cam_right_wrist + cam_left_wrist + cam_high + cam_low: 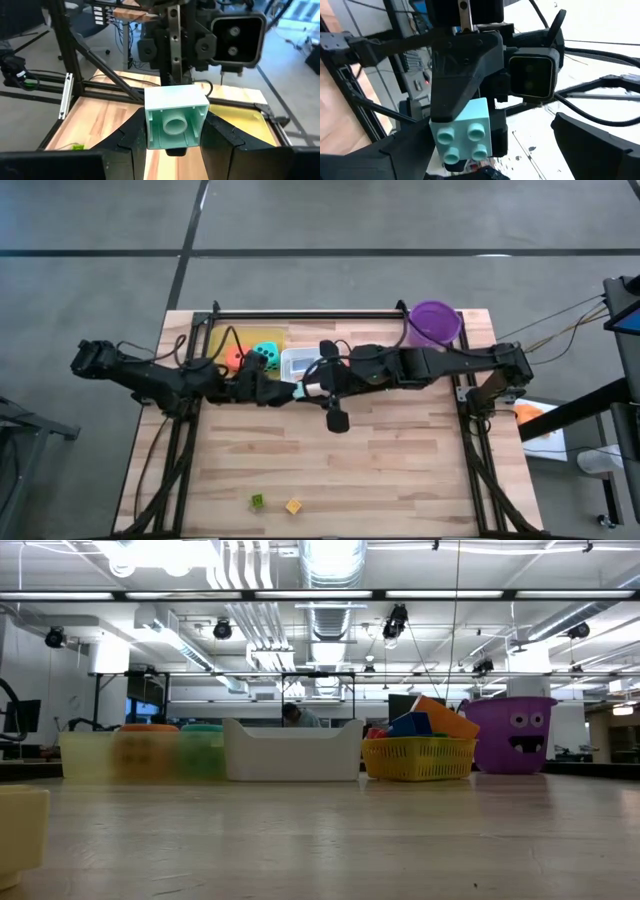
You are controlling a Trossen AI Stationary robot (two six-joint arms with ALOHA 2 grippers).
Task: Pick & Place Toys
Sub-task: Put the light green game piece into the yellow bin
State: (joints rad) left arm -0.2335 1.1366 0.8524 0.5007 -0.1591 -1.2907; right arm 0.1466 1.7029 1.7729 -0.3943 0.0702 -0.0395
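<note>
A pale teal building block (175, 117) hangs in the air over the middle of the table, with my right gripper (175, 146) shut on it. Its studs (465, 140) face my left gripper (495, 167). That gripper stands open just to the block's left, its fingers spread wide on either side. In the high view the two grippers meet nose to nose, left (283, 392) and right (312, 386). A green block (257, 501) and a yellow block (293, 506) lie near the table's front edge. My right gripper pinches the block's two opposite side walls (149, 125) between its two fingers (131, 145). It comes roughly level from the table's right side. The block is lifted clear of the table, its hollow underside (175, 125) toward the right wrist and its studs toward the left arm.
Along the far edge stand a yellow tray (213, 338) holding an orange die (232, 358) and a teal die (266, 357), a white tray (297, 360) and a purple bucket (434, 322). The low view also shows a yellow basket (418, 758) with toys. The near half of the table has free room.
</note>
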